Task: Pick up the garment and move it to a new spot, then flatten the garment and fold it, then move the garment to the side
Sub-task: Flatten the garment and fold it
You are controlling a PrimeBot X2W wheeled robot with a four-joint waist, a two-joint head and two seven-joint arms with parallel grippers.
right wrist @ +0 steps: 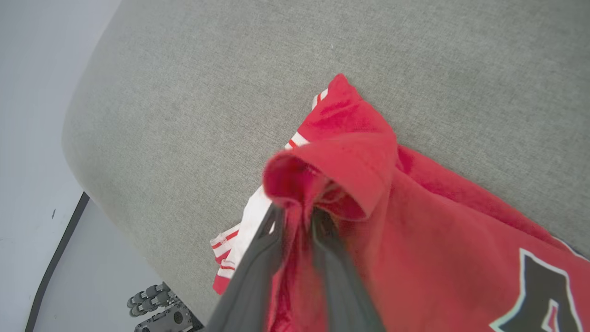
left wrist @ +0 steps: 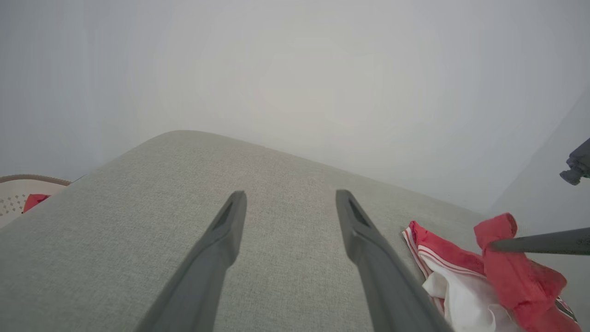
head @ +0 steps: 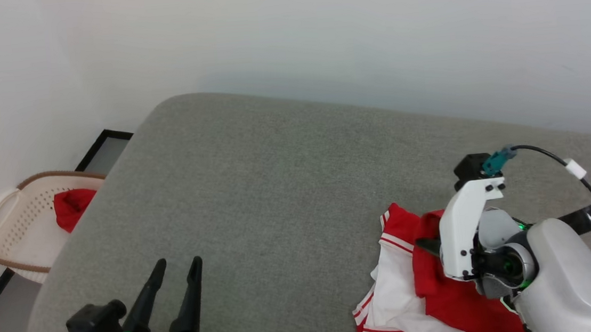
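The garment [head: 438, 303], a red jersey with white sleeves and striped trim, lies crumpled at the near right of the grey padded surface [head: 276, 189]. My right gripper [right wrist: 297, 210] pinches a raised fold of its red cloth [right wrist: 341, 161] between nearly closed fingers. Black white-outlined lettering [right wrist: 539, 286] shows on the cloth to the right. In the head view the right gripper [head: 428, 245] sits over the jersey, its fingers mostly hidden by the wrist. My left gripper [head: 177, 264] stands open above bare grey surface at the near left, well apart from the garment [left wrist: 461, 286].
A cream laundry basket [head: 12, 233] holding a red cloth [head: 72, 207] sits on the floor past the surface's left edge. A pale wall runs behind. The surface's rounded edge and the floor [right wrist: 92, 286] lie well to the left of the jersey.
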